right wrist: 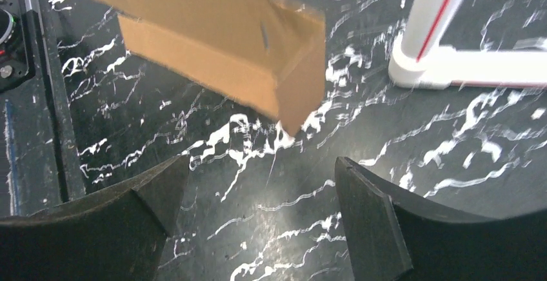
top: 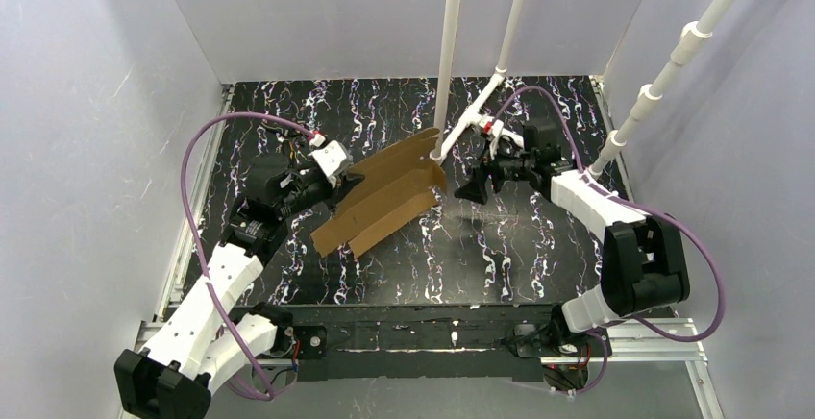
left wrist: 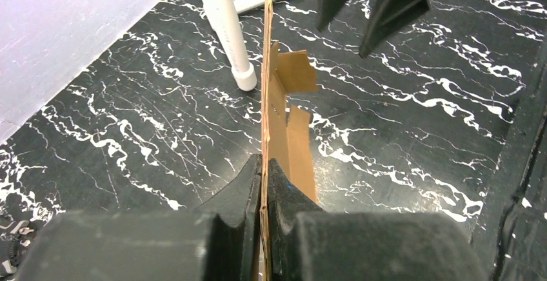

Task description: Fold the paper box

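Two arms, one sheet: the left gripper [top: 336, 177] pinches the paper box [top: 389, 203] over the black marbled table [top: 509, 246].
The brown cardboard is partly creased, with one long flap bent down. It hangs tilted above the table's middle, its left edge clamped between the left arm's closed fingers [left wrist: 242, 184]. The right gripper [right wrist: 261, 162] faces the sheet's opposite corner from just beside it, jaws spread wide and holding nothing. A white pipe frame [top: 450, 44] stands behind the cardboard.
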### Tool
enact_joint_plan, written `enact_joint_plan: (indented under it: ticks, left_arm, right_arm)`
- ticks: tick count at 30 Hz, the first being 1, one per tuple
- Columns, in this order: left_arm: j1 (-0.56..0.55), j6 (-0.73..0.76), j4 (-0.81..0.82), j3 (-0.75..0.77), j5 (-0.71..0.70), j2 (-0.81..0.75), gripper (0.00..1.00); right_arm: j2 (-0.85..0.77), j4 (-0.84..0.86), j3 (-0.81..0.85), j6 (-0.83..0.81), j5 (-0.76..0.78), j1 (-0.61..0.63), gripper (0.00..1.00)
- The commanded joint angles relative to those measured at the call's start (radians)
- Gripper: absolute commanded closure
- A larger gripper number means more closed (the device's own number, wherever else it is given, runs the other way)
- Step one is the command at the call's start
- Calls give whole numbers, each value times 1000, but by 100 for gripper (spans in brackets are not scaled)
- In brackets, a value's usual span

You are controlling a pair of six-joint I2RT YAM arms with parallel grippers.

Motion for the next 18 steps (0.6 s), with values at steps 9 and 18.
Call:
enact_joint_plan:
  ticks: [9,18]
  left_arm:
    - [4,-146,67,-11,-35,-69,100]
    - [4,-229,76,-55,-89,-78,100]
  right_arm:
    - [118,903,-382,525,-13,-32,4]
    - [370,1492,-422,680,29,8,3]
